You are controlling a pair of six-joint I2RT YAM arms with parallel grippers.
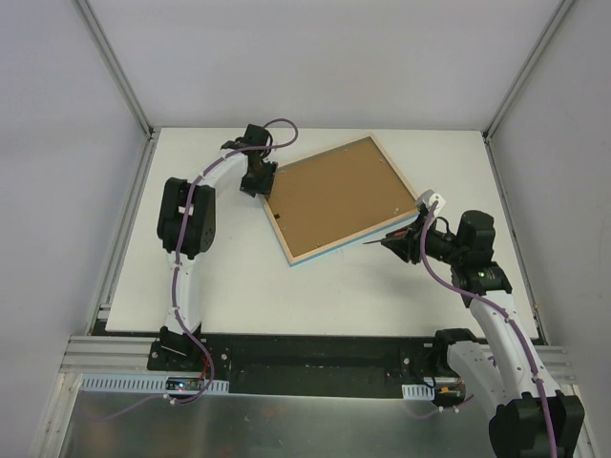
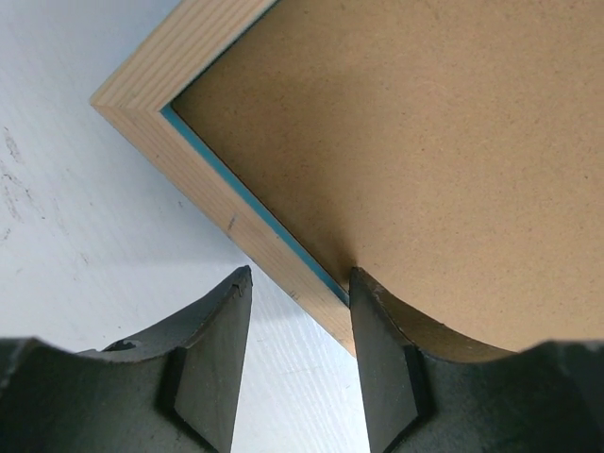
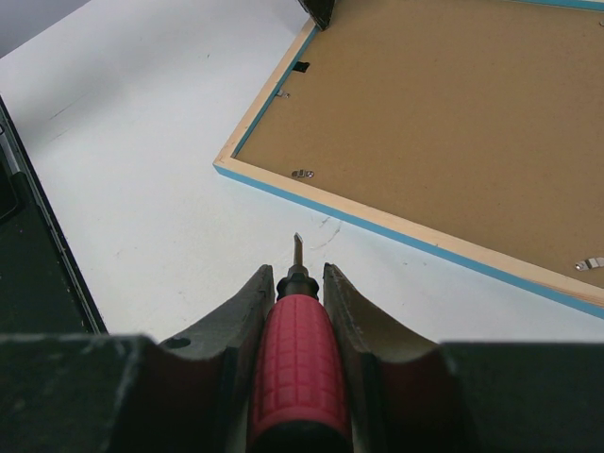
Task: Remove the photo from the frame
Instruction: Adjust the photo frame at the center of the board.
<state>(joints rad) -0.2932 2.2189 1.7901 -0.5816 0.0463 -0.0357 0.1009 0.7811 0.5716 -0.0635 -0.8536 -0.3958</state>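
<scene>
The frame (image 1: pixel 339 196) lies face down and skewed on the white table, its brown backing board (image 2: pixel 425 142) up, rimmed in pale wood with a turquoise edge (image 3: pixel 396 231). The photo is hidden under the board. My left gripper (image 1: pixel 260 181) is at the frame's left corner. In the left wrist view it (image 2: pixel 300 278) stands open: one finger is over the bare table clear of the rim, and the other is at the board's inner edge. My right gripper (image 3: pixel 298 274) is shut on a red-handled screwdriver (image 3: pixel 297 359), whose tip points at the frame's near side, a short way off.
Small metal clips (image 3: pixel 302 174) hold the board along the rim, another at the right (image 3: pixel 590 263). A black hanger (image 3: pixel 301 66) sits on the left side. White walls enclose the table (image 1: pixel 220 286), and a black rail runs along its near edge.
</scene>
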